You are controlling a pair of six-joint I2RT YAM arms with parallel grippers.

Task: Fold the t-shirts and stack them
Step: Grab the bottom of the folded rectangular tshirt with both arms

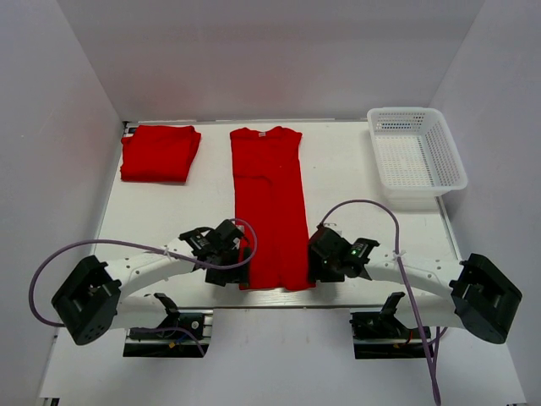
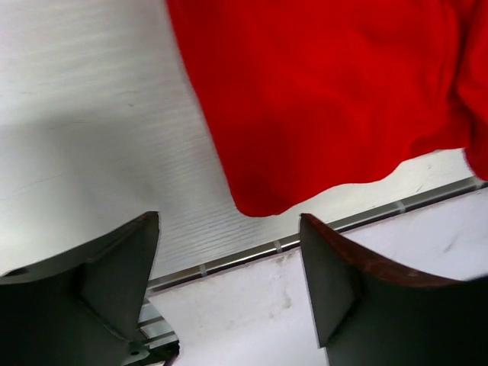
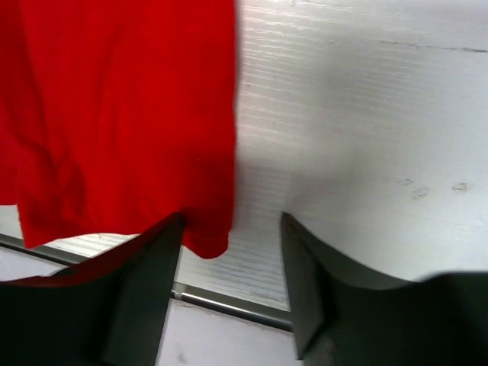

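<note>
Tabletop seen from above: a white table (image 1: 152,220) with two robot arms reaching in from its near edge.

A red t-shirt (image 1: 269,207) lies flat in the middle. It is folded lengthwise into a long narrow strip that runs from the far edge toward the arms. Its collar, with a small white label (image 1: 262,133), is at the far end. A second red t-shirt, folded into a compact rectangle (image 1: 161,152), rests at the far left corner, well apart from the strip. A white mesh basket (image 1: 417,156) stands at the far right corner.

The left gripper (image 2: 229,248) is at the strip's near left corner. In its wrist camera the two dark fingers (image 2: 99,282) stand wide apart with nothing between them. The rounded corner of the hem lies just beyond the fingertips, near the metal rail (image 2: 252,252) along the table's edge.

The right gripper (image 3: 229,240) is at the near right corner. Its jaws are also apart, somewhat narrower. The corner of the red cloth reaches into the gap, right beside one finger (image 3: 141,282). The view is blurred there, so the cloth may be touching that finger, but it is not pinched.
</note>
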